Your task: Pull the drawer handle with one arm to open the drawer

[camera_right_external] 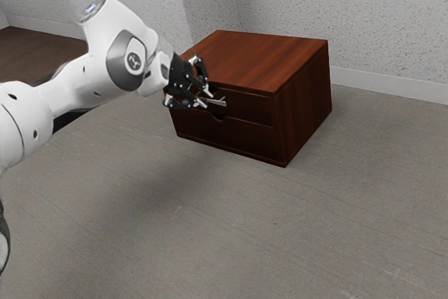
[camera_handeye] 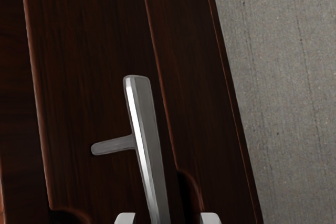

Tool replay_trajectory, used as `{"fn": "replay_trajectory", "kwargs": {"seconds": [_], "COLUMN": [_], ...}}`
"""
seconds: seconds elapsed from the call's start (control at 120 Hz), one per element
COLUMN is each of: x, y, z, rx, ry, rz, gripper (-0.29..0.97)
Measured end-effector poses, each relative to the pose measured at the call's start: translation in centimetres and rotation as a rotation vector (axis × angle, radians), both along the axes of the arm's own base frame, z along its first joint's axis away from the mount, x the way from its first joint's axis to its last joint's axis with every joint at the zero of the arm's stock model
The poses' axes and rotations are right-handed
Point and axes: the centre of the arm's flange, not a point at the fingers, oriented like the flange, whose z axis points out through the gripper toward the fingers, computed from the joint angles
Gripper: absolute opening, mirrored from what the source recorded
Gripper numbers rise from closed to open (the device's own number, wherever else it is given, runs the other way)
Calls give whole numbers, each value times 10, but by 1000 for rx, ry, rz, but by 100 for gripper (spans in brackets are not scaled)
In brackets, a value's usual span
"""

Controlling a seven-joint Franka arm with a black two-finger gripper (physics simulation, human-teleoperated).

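Note:
A dark wooden cabinet (camera_right_external: 262, 61) with two drawers stands on the floor. The upper drawer (camera_right_external: 248, 106) carries a silver bar handle (camera_right_external: 217, 100) and its front looks flush with the cabinet. My black gripper (camera_right_external: 206, 96) is open at that handle, one finger on each side of the bar. In the wrist view the handle (camera_handeye: 143, 140) runs up from between my two pale fingertips (camera_handeye: 125, 217), with the drawer front (camera_handeye: 79, 77) behind it. One fingertip is close to the bar, the other stands apart from it.
The lower drawer (camera_right_external: 238, 134) sits under the upper one, with a notch at its top edge. Grey floor (camera_right_external: 294, 229) spreads in front of the cabinet. White speckled walls (camera_right_external: 364, 12) meet in a corner behind it.

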Motion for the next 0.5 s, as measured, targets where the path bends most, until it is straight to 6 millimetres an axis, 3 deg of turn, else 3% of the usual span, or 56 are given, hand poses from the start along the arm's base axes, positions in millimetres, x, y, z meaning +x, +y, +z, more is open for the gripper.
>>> {"fn": "replay_trajectory", "kwargs": {"seconds": [0.217, 0.5], "x": [0, -35], "y": [3, 2], "z": [-11, -11], "rx": [1, -8], "ry": [13, 42], "rz": [0, -7], "gripper": [2, -6]}}
